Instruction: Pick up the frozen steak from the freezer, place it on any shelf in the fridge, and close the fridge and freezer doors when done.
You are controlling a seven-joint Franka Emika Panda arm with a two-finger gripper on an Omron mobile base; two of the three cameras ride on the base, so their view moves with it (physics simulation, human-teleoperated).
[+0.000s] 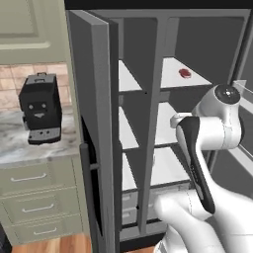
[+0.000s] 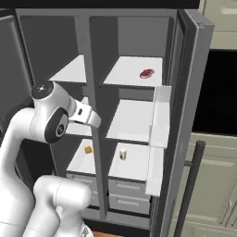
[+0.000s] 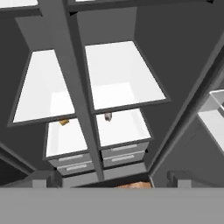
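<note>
the frozen steak [image 2: 146, 73] lay on the topmost white shelf [image 2: 127, 69] of the fridge [image 2: 134, 34], the wider compartment to the right of the centre divider post [image 2: 95, 111], near that shelf's right edge and apart from everything else. so the placing looked done and the step in hand was, by judgement, closing the doors. both stood open: the freezer door [image 1: 94, 123] to the left of the divider post and the fridge door [image 2: 187, 115], with its pale inner bins [image 2: 159, 120], to the right of it. the end effector [image 3: 111, 186] had its fingers spread wide and held nothing, pointing down past the lower shelves toward the grey drawers [image 3: 98, 158], with a small orange item [image 3: 64, 122] left of the post and a small white-and-red item [image 3: 107, 116] right of it. to close well, the arm should probably draw clear of the compartments first, then push each door on its outer face, away from the hinge, until it seats.
</note>
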